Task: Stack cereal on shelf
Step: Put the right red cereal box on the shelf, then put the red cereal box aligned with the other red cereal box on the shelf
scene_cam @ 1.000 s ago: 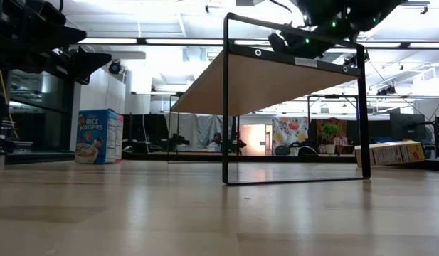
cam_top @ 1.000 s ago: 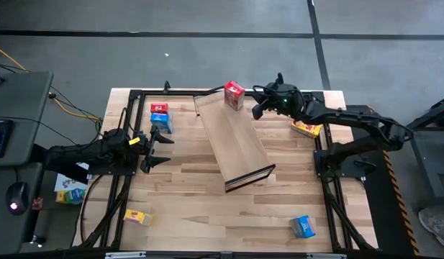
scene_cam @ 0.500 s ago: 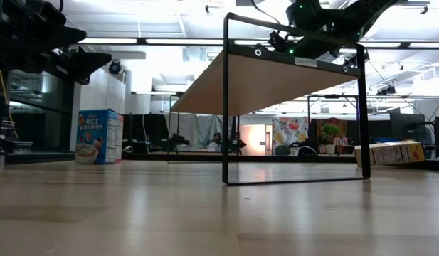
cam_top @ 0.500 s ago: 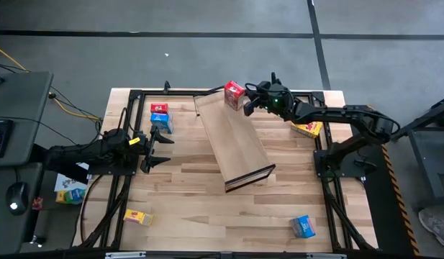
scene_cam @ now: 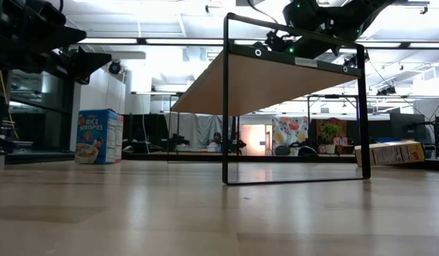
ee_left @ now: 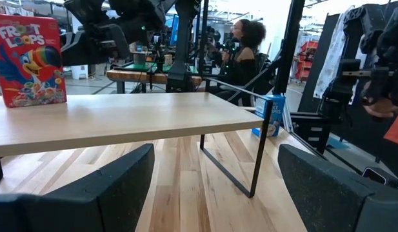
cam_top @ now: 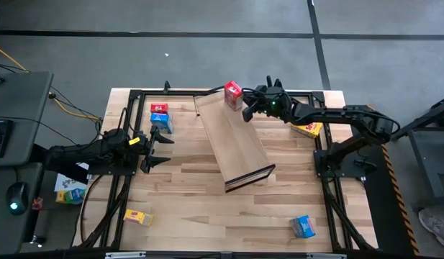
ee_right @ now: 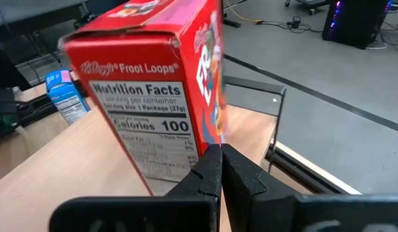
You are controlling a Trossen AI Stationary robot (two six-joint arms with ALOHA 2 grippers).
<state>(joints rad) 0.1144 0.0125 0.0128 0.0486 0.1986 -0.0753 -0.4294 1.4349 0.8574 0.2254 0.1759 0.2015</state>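
A red Froot Loops cereal box stands upright on the far end of the shelf, a long light-wood panel on dark legs that crosses the table's middle at a slant. My right gripper is shut and reaches in from the table's right, its tips at the box's narrow side. My left gripper waits open at the table's left, level, facing the shelf and the red box. My right gripper sets its shut fingertips against the box's nutrition-facts side, low down near the corner with the printed front. The fingers come from the table's right, slanting slightly down. The box stands with its base on the shelf top.
A red box and a blue box stand at the far left. A yellow box lies under my right arm, another yellow one near left, a blue one near right. A person sits beyond the table.
My right gripper, shut throughout, has moved toward the table's left and slightly down, closing in on the red box's side. The box still stands on the shelf's far end.
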